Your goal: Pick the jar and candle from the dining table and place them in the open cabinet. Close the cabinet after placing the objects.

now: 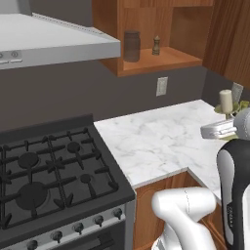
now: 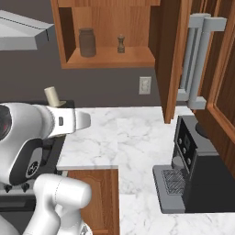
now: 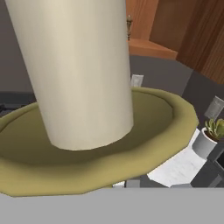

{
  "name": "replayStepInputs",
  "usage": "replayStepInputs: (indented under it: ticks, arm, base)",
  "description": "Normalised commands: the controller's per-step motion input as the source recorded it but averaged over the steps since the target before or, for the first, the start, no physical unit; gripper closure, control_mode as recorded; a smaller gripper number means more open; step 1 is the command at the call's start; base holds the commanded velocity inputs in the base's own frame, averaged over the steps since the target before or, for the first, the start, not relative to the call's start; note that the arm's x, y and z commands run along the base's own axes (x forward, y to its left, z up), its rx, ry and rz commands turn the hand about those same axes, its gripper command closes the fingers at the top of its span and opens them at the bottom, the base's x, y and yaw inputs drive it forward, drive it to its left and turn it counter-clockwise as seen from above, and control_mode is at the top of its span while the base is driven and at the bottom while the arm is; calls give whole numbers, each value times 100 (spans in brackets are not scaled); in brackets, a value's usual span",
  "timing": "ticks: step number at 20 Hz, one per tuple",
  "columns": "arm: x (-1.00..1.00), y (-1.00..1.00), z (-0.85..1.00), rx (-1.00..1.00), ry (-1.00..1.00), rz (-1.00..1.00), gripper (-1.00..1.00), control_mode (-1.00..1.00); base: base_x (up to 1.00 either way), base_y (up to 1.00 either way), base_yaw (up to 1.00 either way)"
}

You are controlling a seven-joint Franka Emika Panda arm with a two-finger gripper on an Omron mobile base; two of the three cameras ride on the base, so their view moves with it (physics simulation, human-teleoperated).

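Held up close in the clenched claw is the candle (image 3: 83,74), lifted above the counter. Far behind it, the jar (image 1: 132,46) is seen standing inside the open cabinet (image 1: 161,58), left of a small dark pepper mill (image 1: 156,45).

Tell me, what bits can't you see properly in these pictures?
- The gripper's fingers: the hand view is blocked by the candle and its holder.
- Candle holder's stem and base: in the left base view the arm covers them.
- Cabinet top: cut off by the upper edge in both base views.
- The small dark figure beside the jar: too small for detail.
- The stove: cut off by the left edge in the left base view.
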Motion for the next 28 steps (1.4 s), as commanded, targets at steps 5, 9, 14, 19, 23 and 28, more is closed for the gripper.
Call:
replayStepInputs:
  ticks: [5, 9, 14, 19, 23, 28]
  arm:
    - [0, 0, 18, 1, 0, -6, 100, -100]
    - [0, 0, 22, 3, 0, -3, 100, -100]
    - [0, 0, 20, 5, 0, 0, 100, -100]
    - [0, 0, 7, 7, 0, 0, 100, -100]
    - [5, 3, 0, 6, 0, 0, 100, -100]
    - [2, 4, 0, 4, -2, 0, 100, -100]
  base:
    - [0, 0, 0]
    - [0, 0, 0]
    - [0, 0, 0]
    - [0, 0, 0]
    - [0, 0, 0]
    - [0, 0, 0]
